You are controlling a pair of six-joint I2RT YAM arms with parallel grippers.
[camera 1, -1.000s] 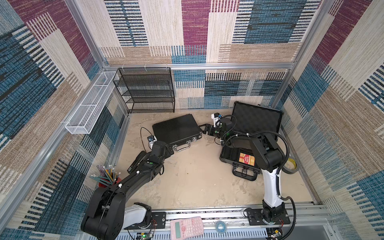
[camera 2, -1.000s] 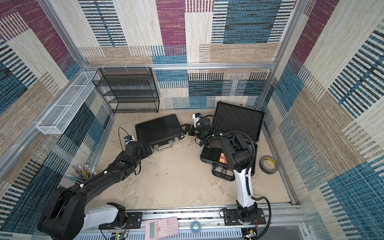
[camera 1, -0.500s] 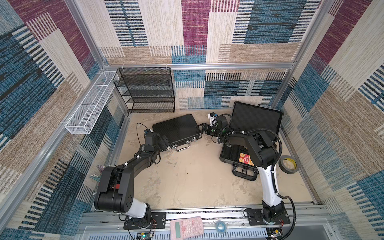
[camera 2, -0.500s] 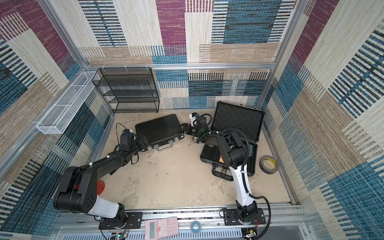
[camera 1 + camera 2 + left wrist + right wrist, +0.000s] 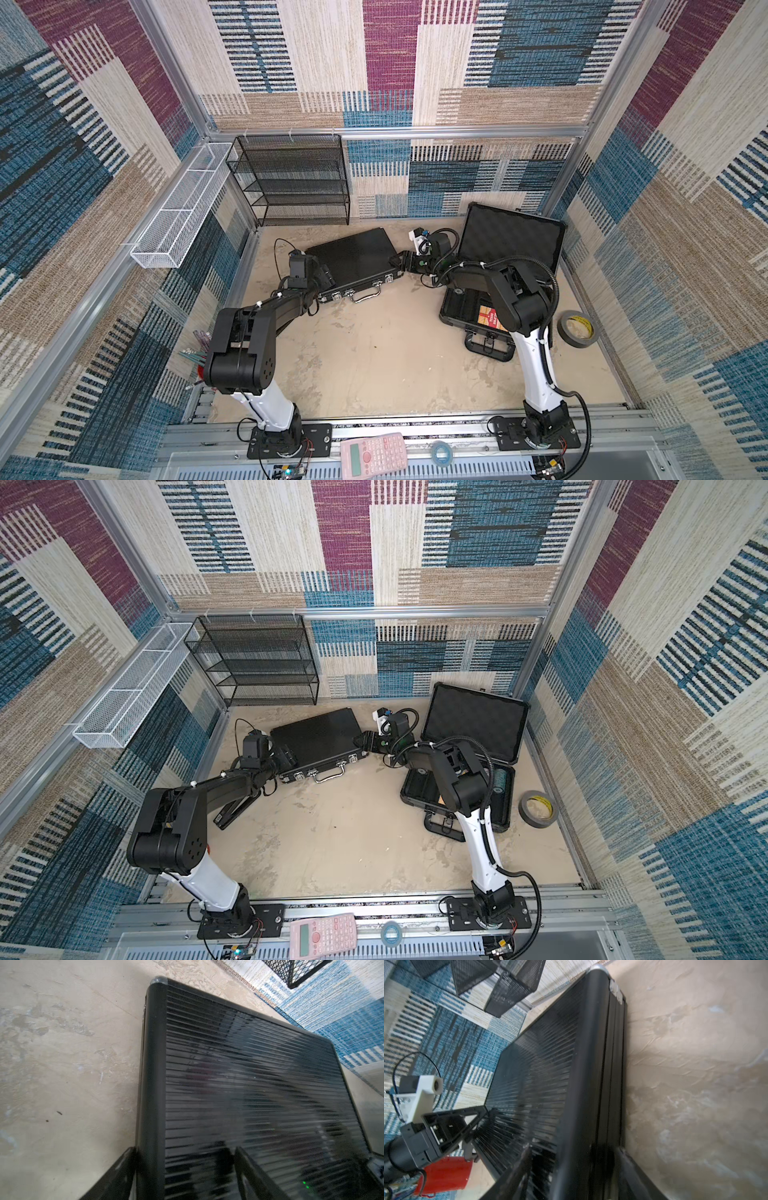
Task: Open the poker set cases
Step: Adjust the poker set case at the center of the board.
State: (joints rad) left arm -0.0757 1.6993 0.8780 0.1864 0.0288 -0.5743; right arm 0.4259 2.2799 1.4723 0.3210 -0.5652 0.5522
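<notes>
Overhead, with the sandy floor [image 5: 374,357] read as a dial: the slim black case [image 5: 353,257] [image 5: 316,737] lies flat at 12 o'clock with its ribbed lid on top. Its thin handle [image 5: 365,294] and silver latches [image 5: 336,296] are on the long side facing 5 o'clock. The latches are too small to tell whether they are thrown.

At the case's 8 o'clock end sits the left gripper [image 5: 322,276] [image 5: 286,756]. In the left wrist view the left gripper [image 5: 184,1149] has its fingers [image 5: 247,1167] apart. One lies outside the end wall, the other over the ribbed lid of the slim black case [image 5: 249,1084]. I cannot tell whether they press on it.

At the 3 o'clock end is the right gripper [image 5: 397,262] [image 5: 361,739]. In the right wrist view the right gripper [image 5: 574,1147] is closing across the thickness of the slim black case [image 5: 550,1064]. One finger is over the lid, the other beside the bottom edge by the floor.

The bulkier case [image 5: 511,241] [image 5: 473,721] sits at 2 o'clock, open. Its foam-lined lid stands up toward the back wall, and its base is partly hidden under the right arm.

Other items:
- tape roll [image 5: 577,328] at 3 o'clock
- wire rack [image 5: 299,178] at 11 o'clock against the back wall
- stapler [image 5: 232,808] at 9 o'clock
- red cup [image 5: 444,1174] beyond the left arm
- pink calculator [image 5: 374,457] on the rail at 6 o'clock
</notes>
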